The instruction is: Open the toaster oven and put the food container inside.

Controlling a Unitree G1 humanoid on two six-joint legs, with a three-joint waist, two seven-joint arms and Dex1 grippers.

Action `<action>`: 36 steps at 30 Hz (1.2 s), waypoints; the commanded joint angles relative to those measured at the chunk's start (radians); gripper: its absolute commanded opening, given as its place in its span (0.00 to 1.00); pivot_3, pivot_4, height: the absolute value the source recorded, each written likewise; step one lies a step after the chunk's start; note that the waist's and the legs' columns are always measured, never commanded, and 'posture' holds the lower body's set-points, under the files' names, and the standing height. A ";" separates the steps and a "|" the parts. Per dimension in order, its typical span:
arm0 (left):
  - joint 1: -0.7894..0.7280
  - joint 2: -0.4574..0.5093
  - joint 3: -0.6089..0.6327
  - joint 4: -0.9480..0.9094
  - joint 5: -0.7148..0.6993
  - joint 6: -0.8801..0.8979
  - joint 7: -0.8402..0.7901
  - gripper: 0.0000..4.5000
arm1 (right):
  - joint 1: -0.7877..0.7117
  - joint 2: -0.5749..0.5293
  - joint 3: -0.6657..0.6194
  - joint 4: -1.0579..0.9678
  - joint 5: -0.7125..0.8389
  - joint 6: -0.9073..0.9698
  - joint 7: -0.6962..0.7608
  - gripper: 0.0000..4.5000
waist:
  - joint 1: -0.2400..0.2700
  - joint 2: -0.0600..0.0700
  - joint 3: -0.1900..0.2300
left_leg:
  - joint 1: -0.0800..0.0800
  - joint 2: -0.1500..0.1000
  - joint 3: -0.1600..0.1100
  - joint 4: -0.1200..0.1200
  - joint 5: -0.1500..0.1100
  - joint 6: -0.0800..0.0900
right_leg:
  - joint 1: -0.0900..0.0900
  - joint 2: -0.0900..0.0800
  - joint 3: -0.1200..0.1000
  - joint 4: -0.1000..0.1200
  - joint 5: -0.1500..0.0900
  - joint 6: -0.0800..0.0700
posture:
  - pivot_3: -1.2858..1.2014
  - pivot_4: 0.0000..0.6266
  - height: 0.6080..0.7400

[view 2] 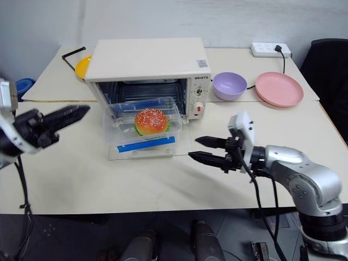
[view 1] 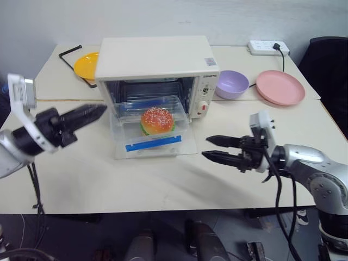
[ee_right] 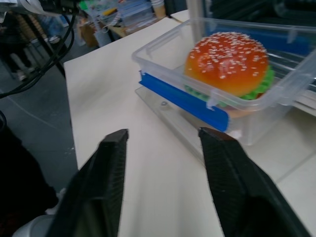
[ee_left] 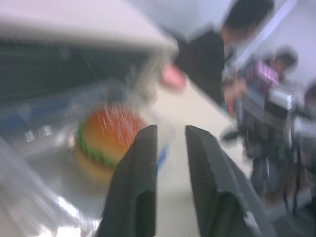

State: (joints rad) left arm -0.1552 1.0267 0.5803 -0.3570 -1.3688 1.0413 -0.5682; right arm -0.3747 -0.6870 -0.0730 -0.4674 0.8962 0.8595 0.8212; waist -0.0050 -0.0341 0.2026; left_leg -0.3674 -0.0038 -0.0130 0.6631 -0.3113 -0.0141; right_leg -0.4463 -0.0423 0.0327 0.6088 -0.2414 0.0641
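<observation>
Cream-white and boxy, the toaster oven (view 1: 157, 68) sits in the middle of the pale surface (view 1: 81, 179). Its glass door (view 1: 163, 149) is folded down flat in front of it. There are knobs on its right panel, and small dark writing above them, but it is too tiny to read. A little sticker on the top is too small to read too.

The food container (view 1: 152, 126) is a clear plastic box with blue clips. It rests on the open door, with its back end just inside the mouth of the oven and its front end sticking out. A burger (view 1: 157, 120) with a seeded bun and green lettuce sits inside the box.

The left gripper (view 1: 92, 112) hangs just left of the oven mouth, pointing toward the box. Its two black fingers are almost together, with only a thin gap, and it holds nothing. The right gripper (view 1: 213, 148) hovers low over the surface, a little to the right of the door, pointing left at the box. Its fingers are partly apart and hold nothing.

Behind and right of the oven stand a purple bowl (view 1: 231, 84) and a pink plate (view 1: 280, 87). A white power strip (view 1: 267, 48) lies at the far edge. A yellow plate (view 1: 87, 66) peeks out left of the oven, near a black bar (view 1: 69, 58).
</observation>
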 commanded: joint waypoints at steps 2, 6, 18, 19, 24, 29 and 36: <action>0.112 0.059 -0.039 -0.075 0.224 -0.118 -0.206 0.00 | -0.021 0.029 0.062 -0.015 -0.032 -0.019 -0.004 0.19 | 0.001 0.000 0.000 | 0.000 0.000 0.000 0.000 0.000 0.000 | 0.000 0.000 0.000 -0.001 0.000 -0.001 | 0.52 0.24 1.00; 0.165 0.065 -0.160 -0.103 0.441 -0.229 -0.224 0.00 | -0.061 0.103 0.159 0.042 -0.115 -0.053 -0.028 0.01 | 0.000 0.000 0.000 | 0.000 0.001 0.000 0.000 0.000 0.001 | 0.000 0.000 0.001 -0.003 -0.002 -0.003 | 0.52 0.24 1.00; -0.112 -0.164 -0.423 0.001 0.691 -0.269 -0.015 0.00 | -0.230 0.317 0.307 0.332 -0.417 -0.209 -0.139 0.01 | -0.002 0.000 0.000 | -0.002 0.001 -0.002 -0.001 -0.001 0.001 | -0.001 -0.001 0.000 -0.001 0.005 0.009 | 0.52 0.24 1.00; -0.135 -0.182 -0.434 0.024 0.719 -0.276 0.004 0.00 | -0.247 0.335 0.304 0.363 -0.437 -0.226 -0.150 0.01 | -0.003 0.000 0.000 | -0.002 0.001 -0.002 -0.001 -0.001 0.001 | -0.001 -0.001 0.000 -0.001 0.005 0.009 | 0.52 0.24 1.00; -0.285 -0.295 -0.476 0.151 0.820 -0.313 0.076 0.00 | -0.331 0.414 0.275 0.513 -0.509 -0.305 -0.187 0.01 | -0.006 0.000 0.000 | -0.002 0.000 -0.002 0.000 0.000 0.001 | -0.002 -0.001 -0.001 0.002 0.006 0.009 | 0.52 0.24 1.00; -0.395 -0.391 -0.523 0.239 0.886 -0.361 0.083 0.00 | -0.443 0.493 0.241 0.707 -0.580 -0.430 -0.248 0.01 | -0.017 0.000 0.000 | -0.003 0.000 -0.002 -0.001 -0.001 0.001 | -0.002 -0.002 -0.001 0.003 0.006 0.010 | 0.52 0.24 1.00; -0.487 -0.504 -0.509 0.317 0.934 -0.398 0.121 0.00 | -0.508 0.541 0.189 0.804 -0.597 -0.486 -0.256 0.01 | -0.028 0.000 0.000 | -0.004 0.000 -0.001 -0.002 -0.001 0.001 | -0.003 -0.001 -0.001 0.003 0.007 0.011 | 0.52 0.24 1.00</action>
State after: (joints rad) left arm -0.6225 0.5191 0.0446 -0.0218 -0.4460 0.6626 -0.4496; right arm -0.8797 -0.1531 0.1423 0.3609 0.2948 0.3870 0.5580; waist -0.0326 -0.0338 0.2027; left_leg -0.3712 -0.0031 -0.0141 0.6614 -0.3121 -0.0132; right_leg -0.4498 -0.0436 0.0325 0.6124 -0.2345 0.0754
